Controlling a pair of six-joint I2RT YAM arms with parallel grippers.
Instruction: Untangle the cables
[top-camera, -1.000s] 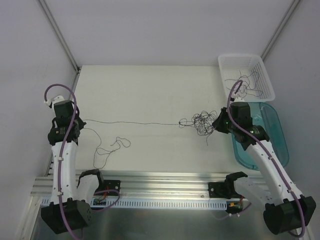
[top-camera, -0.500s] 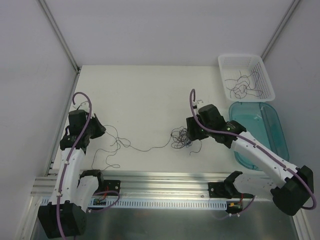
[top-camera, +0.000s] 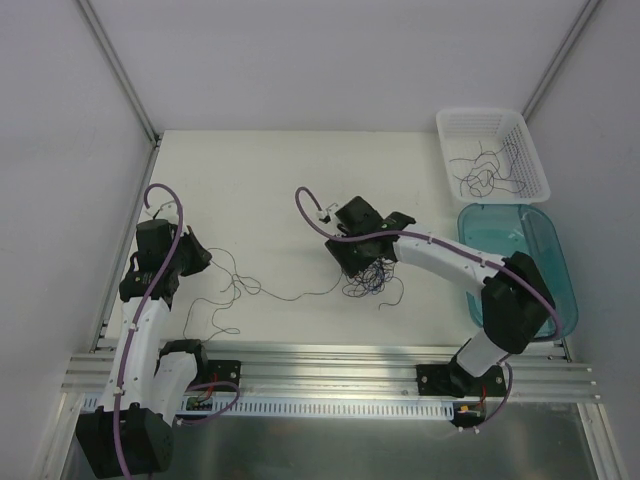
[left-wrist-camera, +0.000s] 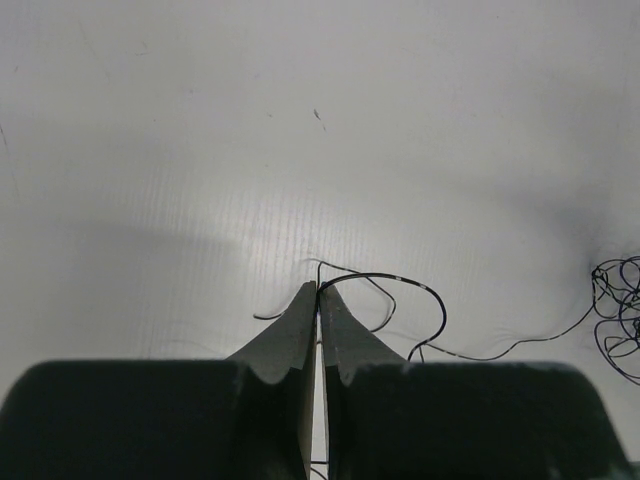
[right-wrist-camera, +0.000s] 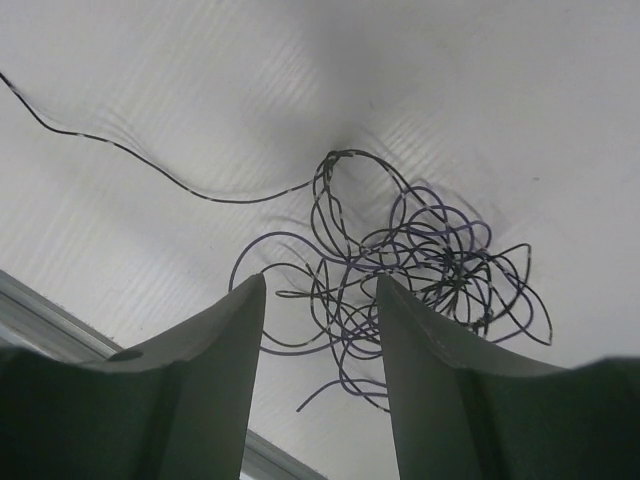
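Left tool (left-wrist-camera: 318, 292) pinches one hair-thin strand (left-wrist-camera: 385, 276), right tool (right-wrist-camera: 320, 288) hangs open over the cable wad (right-wrist-camera: 430, 250), seemingly light, springy, snag-prone, best gripped at its loose outer edge.

Overview above; wrists close over cables (right-wrist-camera: 432, 250)

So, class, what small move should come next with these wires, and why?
Probably lower the right gripper and close it on the wad of wires: its jaws stand open right over that wad, while the left gripper is shut on a strand leading toward it.
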